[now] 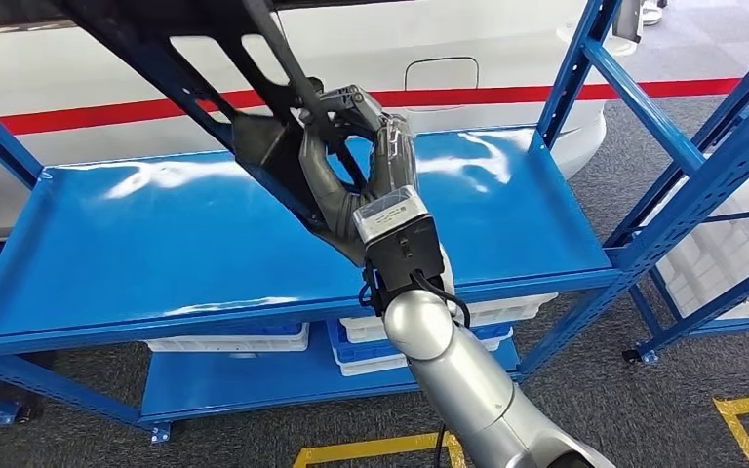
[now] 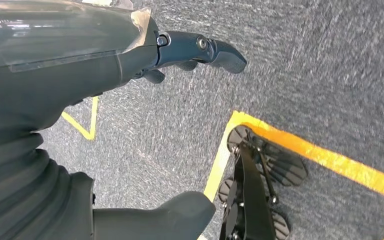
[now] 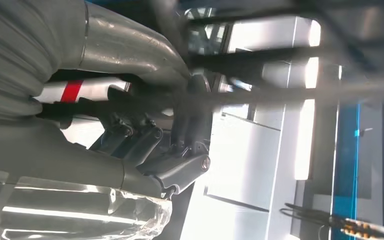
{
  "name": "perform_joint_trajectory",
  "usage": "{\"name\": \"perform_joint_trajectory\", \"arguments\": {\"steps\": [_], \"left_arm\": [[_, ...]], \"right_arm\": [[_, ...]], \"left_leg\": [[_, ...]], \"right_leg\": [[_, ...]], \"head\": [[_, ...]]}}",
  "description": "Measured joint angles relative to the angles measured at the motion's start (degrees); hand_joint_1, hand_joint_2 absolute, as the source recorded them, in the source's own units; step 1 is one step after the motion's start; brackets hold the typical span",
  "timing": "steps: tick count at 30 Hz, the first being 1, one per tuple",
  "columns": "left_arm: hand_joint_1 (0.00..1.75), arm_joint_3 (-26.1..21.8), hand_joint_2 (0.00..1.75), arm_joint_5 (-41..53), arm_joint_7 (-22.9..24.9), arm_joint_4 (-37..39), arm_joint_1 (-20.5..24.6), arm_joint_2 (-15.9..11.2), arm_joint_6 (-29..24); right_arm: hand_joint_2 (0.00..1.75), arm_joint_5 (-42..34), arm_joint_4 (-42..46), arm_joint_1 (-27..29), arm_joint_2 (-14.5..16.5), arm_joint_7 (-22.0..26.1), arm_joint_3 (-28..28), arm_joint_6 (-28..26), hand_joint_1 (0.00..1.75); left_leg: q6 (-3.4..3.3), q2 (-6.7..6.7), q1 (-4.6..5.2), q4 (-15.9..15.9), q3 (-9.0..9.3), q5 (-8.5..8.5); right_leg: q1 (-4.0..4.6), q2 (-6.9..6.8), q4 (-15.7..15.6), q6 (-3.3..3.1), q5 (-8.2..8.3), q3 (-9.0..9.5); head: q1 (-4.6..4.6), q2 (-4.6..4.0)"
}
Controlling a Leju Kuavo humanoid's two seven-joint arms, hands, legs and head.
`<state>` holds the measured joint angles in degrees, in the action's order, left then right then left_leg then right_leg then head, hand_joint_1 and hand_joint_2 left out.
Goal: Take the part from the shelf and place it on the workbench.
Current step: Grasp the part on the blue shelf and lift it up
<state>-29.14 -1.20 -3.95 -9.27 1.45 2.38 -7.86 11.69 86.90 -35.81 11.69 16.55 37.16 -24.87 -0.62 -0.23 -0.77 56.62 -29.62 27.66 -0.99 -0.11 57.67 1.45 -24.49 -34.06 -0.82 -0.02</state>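
Observation:
A large black frame-like part (image 1: 205, 68) with struts hangs tilted above the blue shelf (image 1: 156, 244). My right hand (image 1: 356, 161) grips one of its bars, fingers wrapped around it, lifted clear of the shelf surface. Up close in the right wrist view, my right hand (image 3: 170, 145) has its dark fingers (image 3: 145, 142) curled around the blurred black part (image 3: 260, 55). My left hand (image 2: 130, 60) hangs over grey carpet, its fingers (image 2: 205, 50) apart with nothing between them.
Blue shelf uprights (image 1: 663, 185) stand at the right, and another shelf post (image 1: 0, 136) at the left. White bins (image 1: 229, 341) sit on the lower shelf. A white wall with a red stripe (image 1: 507, 95) lies behind. Yellow floor tape (image 2: 325, 160) marks the carpet.

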Motion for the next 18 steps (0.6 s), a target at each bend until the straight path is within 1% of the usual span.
{"name": "perform_joint_trajectory", "arguments": {"steps": [1,2,3,4,5,6,7,8,9,10,11,12,13,14,15,16,17,18], "left_arm": [[0.0,-0.01,1.75,0.0,0.01,0.0,0.06,-0.01,-0.01],[0.0,-0.01,1.75,0.0,0.02,0.0,0.14,0.01,-0.01],[0.0,-0.01,1.75,0.0,0.03,0.0,0.22,0.04,-0.01],[0.0,-0.01,1.75,0.0,0.04,0.0,0.26,0.06,-0.01],[0.0,-0.01,1.75,0.0,0.04,0.0,0.27,0.06,-0.01],[0.0,-0.02,1.75,0.0,0.05,0.0,0.27,0.06,-0.01],[0.0,-0.02,1.75,0.0,0.09,0.0,0.28,0.06,-0.03],[0.0,-0.02,1.75,0.0,0.14,0.0,0.28,0.07,-0.06],[0.0,-0.02,1.75,0.0,0.19,0.0,0.28,0.08,-0.12],[0.0,-0.02,1.75,0.0,0.23,0.0,0.28,0.12,-0.2],[0.0,-0.02,1.75,0.0,0.26,0.0,0.29,0.15,-0.31],[0.0,-0.02,1.75,0.0,0.28,0.0,0.29,0.18,-0.43],[0.0,-0.02,1.75,0.01,0.3,0.0,0.29,0.2,-0.52],[0.0,-0.02,1.75,0.04,0.32,0.0,0.28,0.21,-0.59],[0.0,-0.02,1.75,0.08,0.32,0.01,0.27,0.18,-0.61],[0.0,-0.01,1.75,0.15,0.32,0.01,0.26,0.18,-0.61],[0.0,0.0,1.75,0.26,0.31,0.02,0.22,0.18,-0.62],[0.0,-0.01,1.75,0.37,0.31,0.03,0.19,0.17,-0.62]], "right_arm": [[1.75,0.0,0.0,-0.06,-0.09,-0.01,0.0,0.0,1.75],[1.75,-0.01,0.0,-0.09,-0.21,-0.02,-0.01,0.0,1.75],[1.75,-0.01,-0.01,-0.12,-0.34,-0.02,-0.01,0.0,1.75],[1.75,-0.02,-0.01,-0.12,-0.48,-0.03,0.0,0.0,1.75],[1.75,-0.07,-0.02,-0.09,-0.61,-0.02,0.01,0.0,1.75],[1.75,-0.18,-0.03,-0.06,-0.77,-0.02,0.01,0.0,1.75],[1.75,-0.32,-0.03,-0.05,-0.92,-0.01,0.01,0.0,1.75],[1.75,-0.47,-0.04,-0.06,-1.03,0.03,0.01,0.0,1.75],[1.75,-0.62,-0.04,-0.07,-1.1,0.07,0.01,-0.01,1.75],[1.75,-0.75,-0.05,-0.11,-1.13,0.13,0.01,-0.02,1.75],[1.75,-0.86,-0.05,-0.13,-1.11,0.2,0.02,-0.04,1.75],[1.75,-0.96,-0.06,-0.18,-1.1,0.27,0.01,-0.09,1.75],[1.75,-1.02,-0.07,-0.27,-1.08,0.37,0.01,-0.19,1.75],[1.75,-1.05,-0.08,-0.35,-1.07,0.47,0.01,-0.33,1.75],[1.75,-1.06,-0.09,-0.46,-1.07,0.56,0.01,-0.54,1.75],[1.75,-1.04,-0.1,-0.56,-1.06,0.66,0.01,-0.79,1.75],[1.75,-1.03,-0.1,-0.62,-1.04,0.74,0.01,-1.04,1.75],[1.75,-1.02,-0.11,-0.66,-1.01,0.81,0.01,-1.31,1.75]], "left_leg": [[-0.64,0.15,-0.04,-0.34,-0.32,-0.63],[-1.24,0.31,-0.09,-0.7,-0.78,-1.31],[-1.65,0.45,-0.12,-0.88,-1.35,-1.94],[-1.91,0.45,0.0,-0.91,-2.08,-2.45],[-2.01,0.48,0.12,-0.86,-2.82,-2.95],[-2.05,0.51,0.22,-0.77,-3.58,-3.46],[-2.03,0.52,0.31,-0.63,-4.36,-3.95],[-1.96,0.52,0.38,-0.43,-5.11,-4.41],[-1.85,0.49,0.43,-0.2,-5.79,-4.83],[-1.67,0.45,0.48,0.05,-6.39,-5.22],[-1.41,0.42,0.54,0.25,-6.86,-5.62],[-1.09,0.4,0.58,0.36,-7.15,-6.04],[-0.75,0.39,0.6,0.39,-7.33,-6.47],[-0.39,0.39,0.6,0.32,-7.39,-6.9],[-0.06,0.31,0.46,0.35,-7.51,-7.13],[0.27,0.22,0.36,0.76,-7.82,-6.55],[0.6,0.13,0.24,1.92,-8.34,-4.92],[0.92,0.05,0.09,4.21,-9.14,-2.3]], "right_leg": [[0.08,0.03,0.75,0.1,-0.74,-0.57],[0.2,0.07,2.52,-0.08,-2.25,-1.46],[0.25,0.09,5.46,-0.5,-4.48,-2.66],[0.29,0.11,9.11,-0.89,-6.81,-3.95],[0.27,0.11,12.73,-1.01,-8.56,-4.89],[0.27,0.11,15.25,-0.85,-9.41,-5.23],[0.27,0.11,15.95,-0.48,-9.23,-4.65],[0.28,0.11,14.56,0.0,-8.23,-3.06],[0.29,0.1,11.3,0.34,-6.92,-0.58],[0.35,0.1,7.0,0.35,-6.22,2.25],[0.54,0.11,3.09,0.13,-5.95,4.79],[0.73,0.11,0.29,-0.22,-6.0,6.31],[0.96,0.13,-1.16,-0.58,-6.26,6.9],[1.13,0.15,-1.46,-0.88,-6.05,6.83],[0.77,0.11,-1.56,-1.31,-5.63,6.41],[0.49,0.02,-1.64,-1.8,-5.15,6.19],[0.18,-0.09,-1.78,-2.36,-4.53,5.88],[-0.1,-0.19,-1.88,-2.82,-3.82,5.4]], "head": [[0.1,0.0],[0.21,0.0],[0.35,0.0],[0.45,0.0],[0.5,0.0],[0.51,0.0],[0.51,0.0],[0.52,0.0],[0.52,0.0],[0.53,0.0],[0.46,0.0],[0.47,0.0],[0.49,0.0],[0.49,0.0],[0.58,0.0],[0.56,0.0],[0.47,0.0],[0.36,0.0]]}}
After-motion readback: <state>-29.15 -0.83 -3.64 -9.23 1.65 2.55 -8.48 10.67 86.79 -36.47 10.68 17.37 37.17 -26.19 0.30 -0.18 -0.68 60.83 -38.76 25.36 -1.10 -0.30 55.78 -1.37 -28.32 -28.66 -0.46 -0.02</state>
